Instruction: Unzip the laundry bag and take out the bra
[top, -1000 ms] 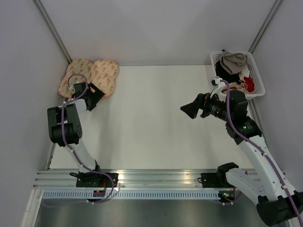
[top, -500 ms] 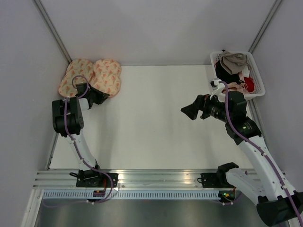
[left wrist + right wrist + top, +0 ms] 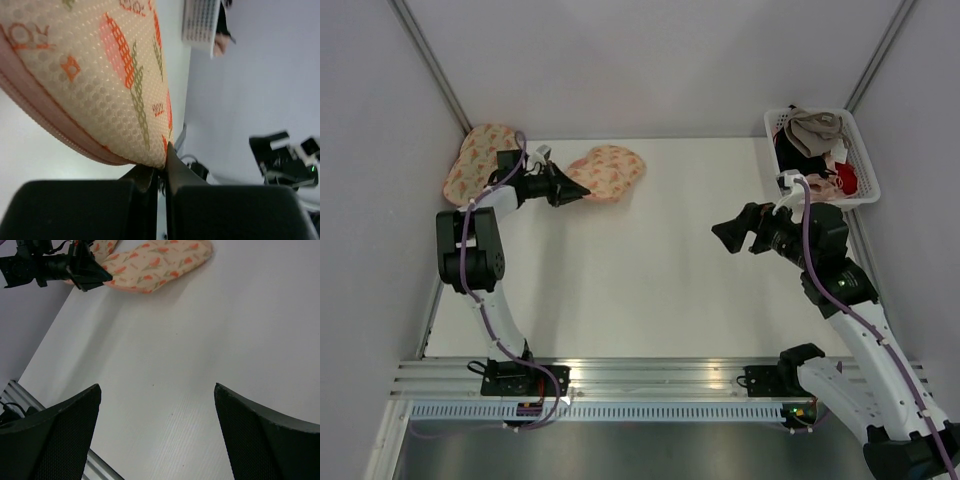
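The laundry bag (image 3: 608, 172), a cream-peach pouch with orange print and a pink zip edge, is held up over the back of the table, left of centre. My left gripper (image 3: 574, 190) is shut on its near-left tip. In the left wrist view the bag (image 3: 90, 75) fills the upper left and its corner is pinched at my gripper (image 3: 162, 156). The right wrist view shows the bag (image 3: 155, 262) far off, with the left gripper (image 3: 95, 275) on it. My right gripper (image 3: 725, 233) hangs open above bare table, nothing between its fingers (image 3: 60, 430). The bra is out of view.
A second, identical-looking pouch (image 3: 477, 160) lies in the back left corner against the wall. A white plastic basket (image 3: 770, 120) with mixed garments stands at the back right, also seen as the basket (image 3: 200, 22) in the left wrist view. Walls close in both sides.
My left gripper has shut on the laundry bag's edge and lifted it to the right, away from the second pouch. The right arm has shifted only slightly.
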You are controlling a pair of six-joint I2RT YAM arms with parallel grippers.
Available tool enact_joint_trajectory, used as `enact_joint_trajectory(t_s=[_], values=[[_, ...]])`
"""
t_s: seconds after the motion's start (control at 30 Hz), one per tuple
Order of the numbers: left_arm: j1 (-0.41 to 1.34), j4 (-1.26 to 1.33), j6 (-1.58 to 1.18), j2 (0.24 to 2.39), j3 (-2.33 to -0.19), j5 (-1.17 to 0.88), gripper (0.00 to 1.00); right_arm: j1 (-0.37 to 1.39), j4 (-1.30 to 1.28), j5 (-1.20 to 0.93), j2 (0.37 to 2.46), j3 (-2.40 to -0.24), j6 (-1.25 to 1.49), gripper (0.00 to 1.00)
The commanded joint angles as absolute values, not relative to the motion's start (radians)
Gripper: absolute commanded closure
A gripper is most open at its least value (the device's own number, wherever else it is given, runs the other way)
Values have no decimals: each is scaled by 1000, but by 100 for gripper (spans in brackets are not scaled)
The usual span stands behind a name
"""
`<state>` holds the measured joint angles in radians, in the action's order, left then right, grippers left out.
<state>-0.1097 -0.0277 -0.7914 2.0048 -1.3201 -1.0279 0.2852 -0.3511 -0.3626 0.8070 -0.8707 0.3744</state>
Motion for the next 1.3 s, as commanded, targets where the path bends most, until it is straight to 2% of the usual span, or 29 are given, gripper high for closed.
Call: enact_joint_trajectory(t_s=[0.0, 0.07, 0.17, 0.4, 0.47, 0.5, 0.53, 0.57, 0.6, 0.7, 0.87, 0.9, 1.03, 1.07, 1.1, 1.13, 1.2, 1.27], values=[[-11, -436, -469, 1899, -1382, -1319, 98, 287, -339, -247, 805, -887, 379, 2], [62, -696, -250, 1879, -1408, -1293, 98, 287, -347, -226, 825, -891, 383, 2], [159, -857, -123, 1849, -1396, -1165, 98, 285, -360, -215, 860, -899, 397, 2], [344, -992, -23, 1871, -1387, -955, 98, 285, -432, -166, 922, -919, 440, 2], [374, -1032, -15, 1890, -1404, -861, 91, 285, -443, -121, 917, -907, 439, 2], [385, -1060, -17, 1907, -1420, -744, 80, 285, -440, -109, 901, -897, 439, 2], [396, -1069, -26, 1910, -1433, -656, 2, 287, -428, -91, 887, -887, 437, 2], [403, -1078, -63, 1910, -1449, -553, 0, 285, -416, -80, 871, -862, 439, 2], [403, -1078, -92, 1905, -1471, -359, 0, 287, -393, -81, 841, -850, 442, 2], [402, -1031, -155, 1826, -1494, -215, 0, 285, -376, -95, 810, -825, 427, 2], [406, -854, -346, 1540, -1442, -286, 0, 285, -452, -22, 882, -835, 380, 2], [413, -804, -379, 1493, -1369, -378, 0, 285, -474, -6, 915, -831, 377, 2], [495, -611, -552, 1266, -1160, -475, 0, 285, -486, 121, 991, -784, 405, 2], [527, -560, -627, 1223, -1111, -491, 0, 285, -480, 138, 1002, -758, 440, 6], [540, -451, -671, 1135, -1000, -536, 0, 284, -463, 156, 1021, -747, 454, 14], [548, -375, -719, 1093, -941, -569, 0, 284, -456, 155, 1034, -741, 471, 30], [566, -249, -836, 984, -808, -613, 0, 282, -420, 135, 1061, -716, 495, 53], [577, -218, -906, 924, -720, -607, 0, 282, -390, 81, 1087, -698, 512, 54]])
